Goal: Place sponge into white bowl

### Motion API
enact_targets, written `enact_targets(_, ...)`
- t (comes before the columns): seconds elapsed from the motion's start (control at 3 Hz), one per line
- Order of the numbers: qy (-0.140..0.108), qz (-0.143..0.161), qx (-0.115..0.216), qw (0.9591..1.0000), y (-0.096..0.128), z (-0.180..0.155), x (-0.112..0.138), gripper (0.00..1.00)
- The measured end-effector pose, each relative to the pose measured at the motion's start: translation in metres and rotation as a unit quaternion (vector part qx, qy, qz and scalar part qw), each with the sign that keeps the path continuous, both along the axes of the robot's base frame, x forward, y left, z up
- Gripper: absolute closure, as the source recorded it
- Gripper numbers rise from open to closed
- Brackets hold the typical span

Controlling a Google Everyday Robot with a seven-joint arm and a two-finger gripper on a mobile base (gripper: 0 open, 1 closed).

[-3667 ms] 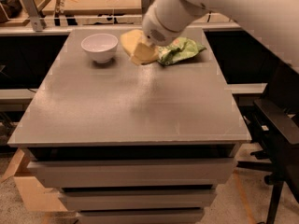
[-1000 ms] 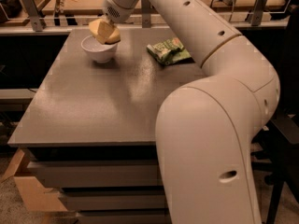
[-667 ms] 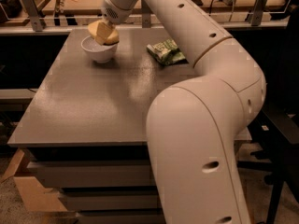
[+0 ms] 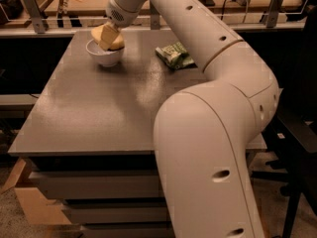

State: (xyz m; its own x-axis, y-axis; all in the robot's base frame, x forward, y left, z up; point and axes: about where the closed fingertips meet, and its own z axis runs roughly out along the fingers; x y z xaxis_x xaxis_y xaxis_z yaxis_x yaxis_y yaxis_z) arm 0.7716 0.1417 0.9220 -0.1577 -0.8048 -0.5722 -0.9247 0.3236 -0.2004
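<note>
at the far left corner of the table (image 4: 99, 108): gripper (image 4: 109, 37), low over the white bowl (image 4: 104, 58), on the end of the long white arm (image 4: 208, 38) stretched across from the near right. opening to let go of the sponge (image 4: 97, 33), one yellowish finger (image 4: 111, 33) laid slantwise across the front of the block. sponge down at the mouth of the bowl, bulging above and across the rim; cannot tell whether its underside touches the inside yet. green snack bag (image 4: 173, 54) lying well apart to the right, out of the way.

judged as the very last step: the letting go.

soft, light foam, easily squashed and quick to spring back, so likely to puff out once released and sit proud of the rim rather than drop deep inside, being about as wide as the bowl. nothing fragile about it; pinched across the thick middle looks like the sound hold. glossy, hard bowl on a small base, light enough to slide or tip under a sideways nudge. best released with no downward push, then lifted straight up to keep the foam from clinging to the finger and dragging back out.
</note>
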Motion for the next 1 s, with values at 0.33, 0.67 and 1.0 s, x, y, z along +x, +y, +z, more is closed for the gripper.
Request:
enact_targets(0.33,0.002,0.001,-0.001,1.0,0.002,-0.004,0.0,0.04)
enact_targets(0.67,0.004,0.002,-0.002,1.0,0.004,-0.006,0.0,0.0)
enact_targets(1.0,0.005,-0.006,-0.001,1.0,-0.01,-0.004,-0.005,0.0)
